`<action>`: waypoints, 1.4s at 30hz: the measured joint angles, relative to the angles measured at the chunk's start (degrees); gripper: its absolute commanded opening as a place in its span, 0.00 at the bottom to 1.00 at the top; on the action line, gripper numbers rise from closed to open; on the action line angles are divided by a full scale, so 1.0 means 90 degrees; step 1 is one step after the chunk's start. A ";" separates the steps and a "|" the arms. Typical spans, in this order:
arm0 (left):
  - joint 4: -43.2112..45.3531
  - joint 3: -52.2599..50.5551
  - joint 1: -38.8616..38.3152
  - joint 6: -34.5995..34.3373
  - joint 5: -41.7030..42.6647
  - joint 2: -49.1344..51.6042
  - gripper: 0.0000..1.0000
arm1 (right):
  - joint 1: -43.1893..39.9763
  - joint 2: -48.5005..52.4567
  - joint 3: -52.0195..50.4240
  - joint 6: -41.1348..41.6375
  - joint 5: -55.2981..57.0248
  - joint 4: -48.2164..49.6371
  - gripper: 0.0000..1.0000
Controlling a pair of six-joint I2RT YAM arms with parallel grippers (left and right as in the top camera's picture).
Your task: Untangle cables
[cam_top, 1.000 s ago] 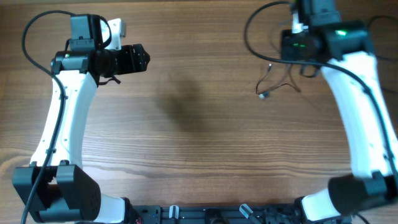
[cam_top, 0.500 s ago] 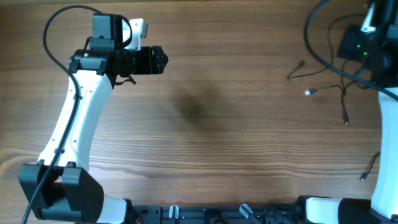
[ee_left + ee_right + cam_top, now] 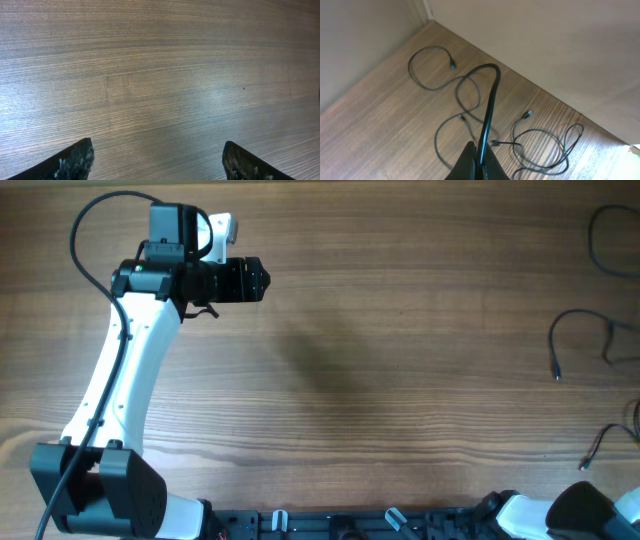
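Note:
Several thin black cables lie loose on the wood at the far right of the overhead view: one curved strand with a plug tip (image 3: 553,350), one arc near the top corner (image 3: 592,240), one lower down (image 3: 598,445). My right gripper (image 3: 480,159) is out of the overhead view. In the right wrist view it is shut on one black cable (image 3: 489,107) that arches up from its fingers above the other strands, among them a loop (image 3: 410,67) and a plug tip (image 3: 527,115). My left gripper (image 3: 252,280) is open and empty over bare wood (image 3: 160,162), far from the cables.
The wooden table (image 3: 400,380) runs wide between the arms. A light wall (image 3: 545,55) meets the table's edge just beyond the cables in the right wrist view. The right arm's base (image 3: 585,515) sits at the bottom right.
My right arm swung right and out of the overhead view, lifting one cable and leaving the others where they lay. My left arm shifted slightly right, then stayed still.

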 measured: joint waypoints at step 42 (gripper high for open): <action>0.0223 0.0000 -0.0537 -0.0012 0.0000 0.0000 0.83 | -0.0865 0.4585 0.0070 0.0714 -0.1188 0.1588 0.04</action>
